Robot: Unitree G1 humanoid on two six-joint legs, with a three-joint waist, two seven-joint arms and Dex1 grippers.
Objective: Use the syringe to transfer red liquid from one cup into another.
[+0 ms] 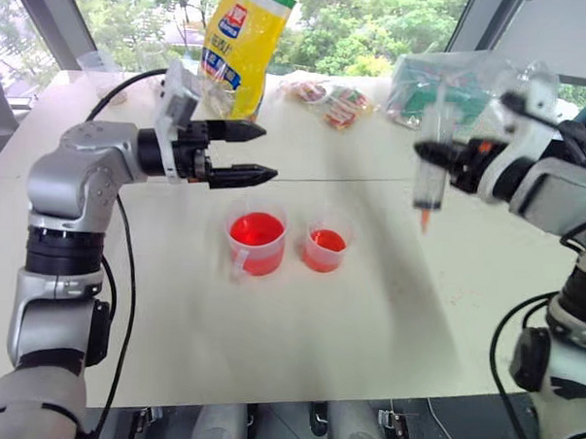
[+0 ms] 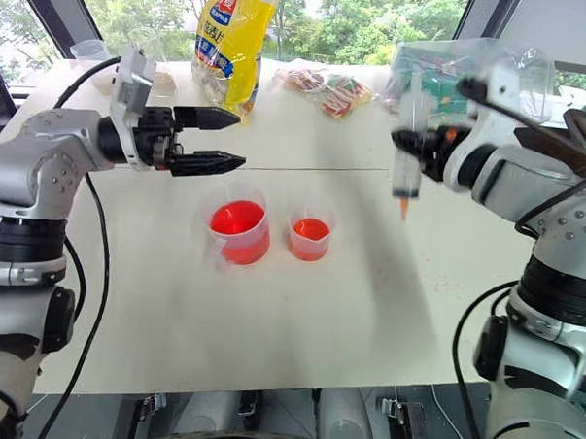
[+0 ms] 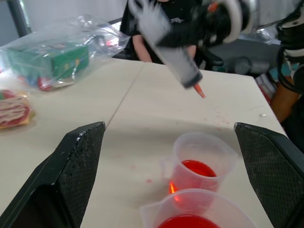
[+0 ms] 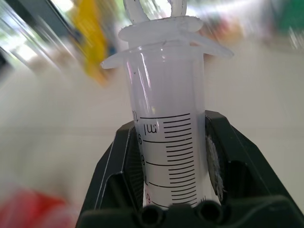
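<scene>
Syringe clamped between right gripper fingers at mid-barrel, upright, tip down (above table, right of cups). Left gripper spread wide, empty.

Pale surface, two boards butted along a thin seam across the middle. At the far edge, upright yellow snack bag with blue and red label, standing before the window. Just beside it toward the right, flat packet of red-and-white wrapped sweets lying down. Further right, green box inside a crinkled clear plastic bag. At the far left corner, small clear container. Beyond the glass, green trees. Across the surface, a person in dark clothing, partly visible.
</scene>
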